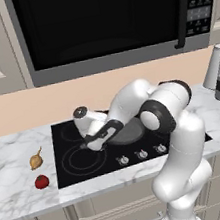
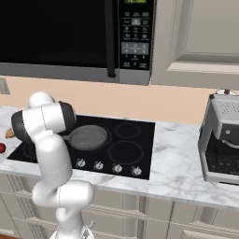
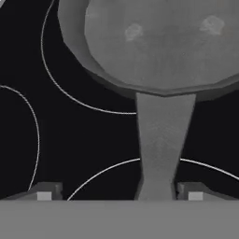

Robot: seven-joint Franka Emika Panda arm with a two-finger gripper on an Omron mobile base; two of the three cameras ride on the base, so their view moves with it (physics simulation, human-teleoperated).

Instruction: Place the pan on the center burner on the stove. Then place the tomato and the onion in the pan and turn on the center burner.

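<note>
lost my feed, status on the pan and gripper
Gripper open, straddling pan handle. Pan sits on stove, center burner. Tomato and onion on counter, not yet in pan.

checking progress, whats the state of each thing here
pan: flat on the stove's middle ring, empty
pincer: open, fingers either side of the pan handle, not gripping
tomato: on the counter, left of the stove
onion: on the counter beside the tomato
</note>
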